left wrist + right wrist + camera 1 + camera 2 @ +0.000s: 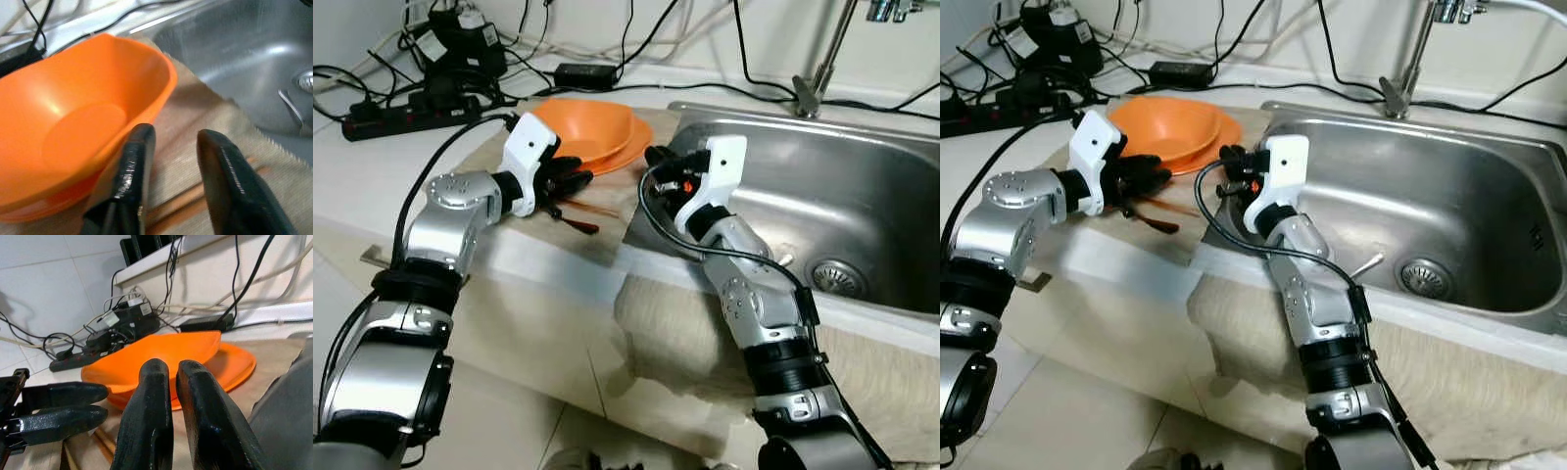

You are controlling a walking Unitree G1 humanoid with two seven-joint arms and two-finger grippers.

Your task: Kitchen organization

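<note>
Chopsticks [576, 217] lie at centre under our left gripper [171, 166], fingers parted, beside the bowl [587, 127]; our right gripper [168, 396] looks nearly closed, empty.

We hold our right gripper [173, 377] nearly closed before the orange bowl [156, 357] on its plate [234, 364]; our left gripper [100, 404] seems slightly parted alongside.

Black power strip [386, 119] and adapters at the wall; cables trailing.
</note>
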